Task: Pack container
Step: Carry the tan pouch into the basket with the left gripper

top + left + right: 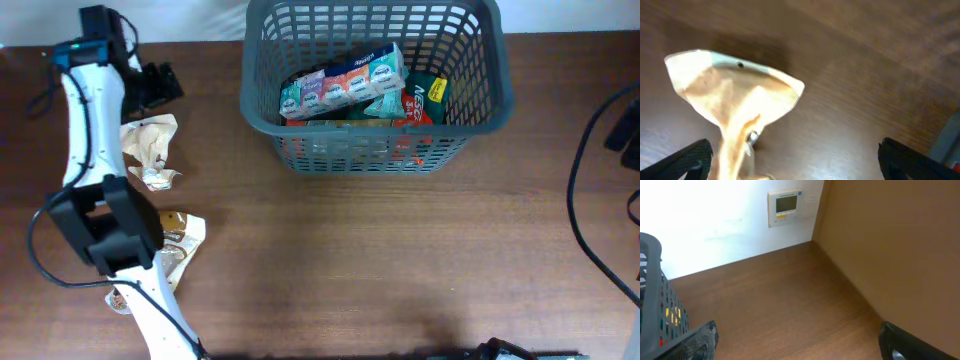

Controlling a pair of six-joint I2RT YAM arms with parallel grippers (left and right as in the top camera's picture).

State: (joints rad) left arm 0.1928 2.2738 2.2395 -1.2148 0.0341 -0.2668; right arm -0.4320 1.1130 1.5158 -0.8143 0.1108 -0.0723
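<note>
Left gripper (797, 162) jaws wide, poised over tan crinkled packet (735, 100), likely lining up a pick. Right gripper (797, 340) wide, empty, parked beside part-filled basket (372, 130).

I have the basket (370, 128) at the table's (400, 260) far edge, a little right of its middle, with a multipack (345, 80) lying across its floor and a pouch (425, 100) tucked in at that pack's right end. Near the left edge two bags lie one behind the other: the far bag (150, 145) just in front of my left gripper (160, 85), toward the far left corner, and the near bag (185, 240) closer to the front edge, partly under the left arm (100, 230). From the right wrist the basket stands at the left, and a wall panel (785, 205) hangs behind the table's far edge.
</note>
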